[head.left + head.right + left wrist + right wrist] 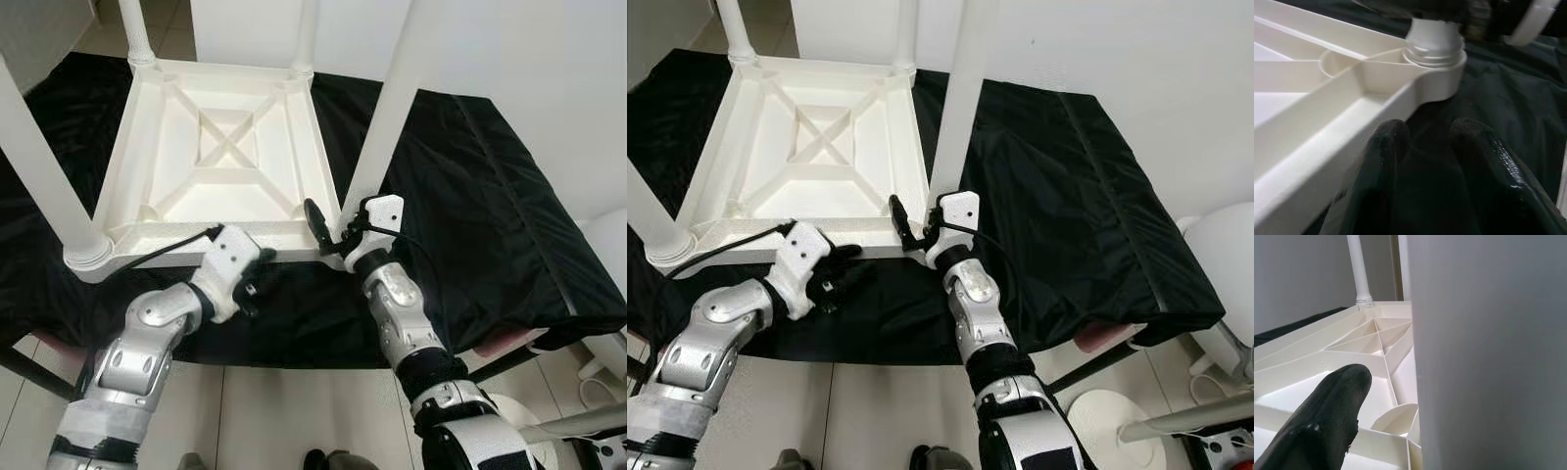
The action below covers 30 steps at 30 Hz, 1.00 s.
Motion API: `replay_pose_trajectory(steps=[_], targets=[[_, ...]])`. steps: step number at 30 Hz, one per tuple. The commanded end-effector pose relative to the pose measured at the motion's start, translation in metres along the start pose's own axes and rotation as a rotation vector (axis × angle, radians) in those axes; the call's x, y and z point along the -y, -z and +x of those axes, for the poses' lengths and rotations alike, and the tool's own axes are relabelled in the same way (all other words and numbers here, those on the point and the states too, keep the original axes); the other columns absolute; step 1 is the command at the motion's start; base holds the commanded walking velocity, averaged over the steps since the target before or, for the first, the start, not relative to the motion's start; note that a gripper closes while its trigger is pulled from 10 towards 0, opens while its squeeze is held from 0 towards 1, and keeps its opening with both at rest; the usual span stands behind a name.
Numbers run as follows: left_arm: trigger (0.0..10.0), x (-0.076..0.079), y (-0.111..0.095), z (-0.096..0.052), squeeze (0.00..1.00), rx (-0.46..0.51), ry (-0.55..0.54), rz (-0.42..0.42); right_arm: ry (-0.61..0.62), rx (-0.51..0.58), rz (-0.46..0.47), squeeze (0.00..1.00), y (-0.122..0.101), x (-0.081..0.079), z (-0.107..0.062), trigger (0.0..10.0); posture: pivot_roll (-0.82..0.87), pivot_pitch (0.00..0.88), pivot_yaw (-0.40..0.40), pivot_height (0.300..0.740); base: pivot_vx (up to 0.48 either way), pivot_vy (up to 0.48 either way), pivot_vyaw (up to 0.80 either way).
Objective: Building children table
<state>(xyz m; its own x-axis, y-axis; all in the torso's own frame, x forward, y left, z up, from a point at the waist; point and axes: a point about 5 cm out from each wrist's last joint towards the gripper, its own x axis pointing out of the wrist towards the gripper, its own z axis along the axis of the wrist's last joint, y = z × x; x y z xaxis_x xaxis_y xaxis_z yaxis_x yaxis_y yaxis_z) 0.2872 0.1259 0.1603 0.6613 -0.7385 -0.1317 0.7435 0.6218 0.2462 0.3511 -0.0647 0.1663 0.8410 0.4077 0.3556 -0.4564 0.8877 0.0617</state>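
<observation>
White plastic leg (392,117), beside the open right gripper (331,233), could cross-thread if tilted; left gripper (253,284) rests empty, slightly parted.

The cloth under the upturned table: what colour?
Black cloth, plain; clearest in the left eye view.

The upturned table (230,157) lies on the cloth (470,196), legs up; both grippers sit at its near edge.

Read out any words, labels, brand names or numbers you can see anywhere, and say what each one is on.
There is no text I can read.
The upside-down white table has faint raised marks on its underside, too blurred to read.
The black cloth and both grippers carry no lettering.
</observation>
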Motion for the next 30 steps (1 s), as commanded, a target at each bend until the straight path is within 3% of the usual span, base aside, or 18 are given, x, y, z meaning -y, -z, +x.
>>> replay_pose_trajectory(steps=[1,11,18,26,27,30], targets=[[10.0,0.013,0.0,0.001,0.0,-0.003,0.163,-0.005,-0.021,0.043,-0.004,0.0,-0.008,-0.005,0.008,10.0,0.04,0.121,-0.083,0.74,0.0,0.0,0.0],[10.0,0.019,-0.003,0.004,0.0,0.02,0.129,0.017,0.001,0.088,-0.045,0.0,-0.016,-0.007,0.001,10.0,0.04,0.124,-0.094,0.74,0.0,0.0,0.0],[10.0,0.026,-0.005,0.007,0.0,0.073,-0.007,-0.012,0.114,0.137,-0.072,0.0,-0.038,-0.01,-0.016,10.0,0.03,0.106,-0.09,0.74,0.0,0.0,0.0],[10.0,0.02,-0.008,0.002,0.0,0.125,-0.143,-0.031,0.173,0.098,-0.131,0.0,-0.038,0.0,-0.034,10.0,0.03,0.089,-0.074,0.74,0.0,0.0,0.0],[10.0,0.017,-0.012,-0.006,0.0,0.156,-0.158,-0.116,0.213,0.07,-0.162,0.0,-0.037,0.01,-0.046,10.0,0.03,0.083,-0.073,0.74,0.0,0.0,0.0],[10.0,0.02,-0.016,-0.011,0.0,0.182,-0.12,-0.148,0.234,0.048,-0.176,0.0,-0.039,0.015,-0.051,10.0,0.04,0.085,-0.076,0.74,0.0,0.0,0.0]])
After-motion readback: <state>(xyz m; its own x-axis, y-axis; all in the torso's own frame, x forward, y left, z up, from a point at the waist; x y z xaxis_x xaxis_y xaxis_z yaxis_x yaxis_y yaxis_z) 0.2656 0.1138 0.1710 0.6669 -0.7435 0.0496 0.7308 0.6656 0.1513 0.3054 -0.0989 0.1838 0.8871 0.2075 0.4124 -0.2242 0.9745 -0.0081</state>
